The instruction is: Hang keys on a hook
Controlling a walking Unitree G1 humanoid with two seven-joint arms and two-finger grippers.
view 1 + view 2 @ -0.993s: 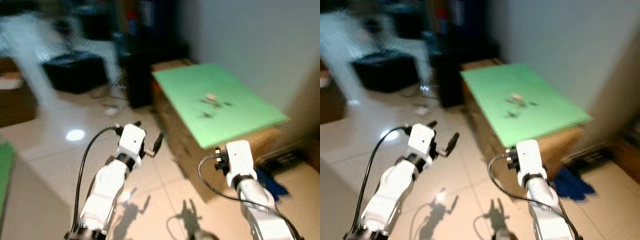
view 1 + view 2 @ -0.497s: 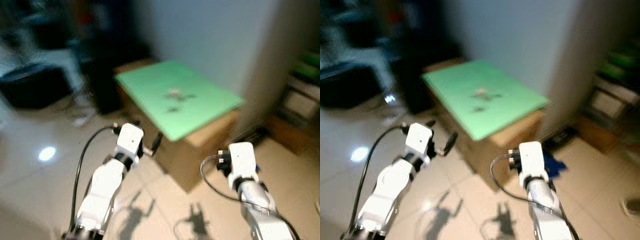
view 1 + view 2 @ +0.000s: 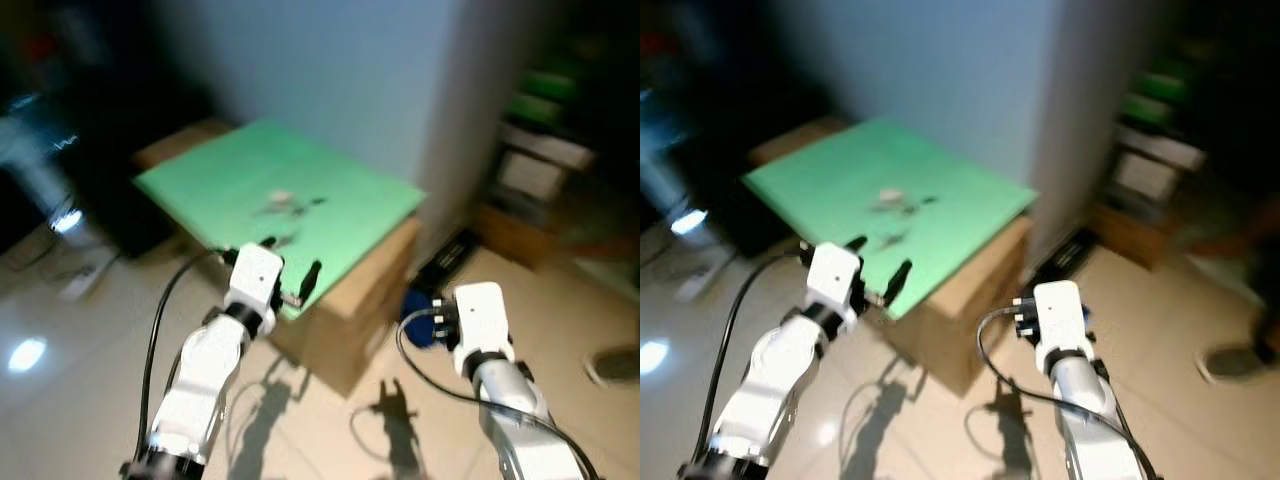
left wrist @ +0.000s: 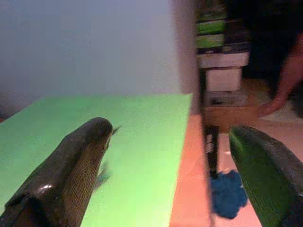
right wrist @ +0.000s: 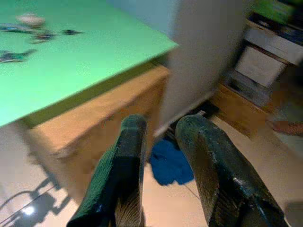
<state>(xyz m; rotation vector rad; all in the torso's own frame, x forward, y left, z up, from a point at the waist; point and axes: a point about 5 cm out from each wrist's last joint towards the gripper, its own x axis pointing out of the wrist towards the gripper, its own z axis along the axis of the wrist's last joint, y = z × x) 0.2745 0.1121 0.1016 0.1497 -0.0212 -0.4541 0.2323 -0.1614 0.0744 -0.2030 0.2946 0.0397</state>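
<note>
From the head cameras, which were blurred, I found the keys (image 3: 283,205) lying as a small dark scatter with one pale piece near the middle of the green worktop (image 3: 350,215), which sat on a cardboard box (image 3: 350,320) against the pale wall (image 3: 330,90). No hook could be made out in any view. My left gripper (image 3: 290,268) was raised at the near edge of the worktop, jaws spread wide and holding nothing; the keys lay apart from it, further in over the green surface. My right gripper (image 5: 163,156) was held lower, off the corner of the box, jaws narrow with a slim gap and empty, looking past the box toward a blue cloth (image 5: 170,163) on the floor. I judged the keys to be light, rigid metal, loosely linked, so the bunch would likely shift and dangle once lifted, and could slide on the smooth green sheet if nudged. The sensible hold appeared to be the ring or the pale fob, pinched from above, leaving the ring free for a hook; blur prevented confirming which piece was which.
</note>
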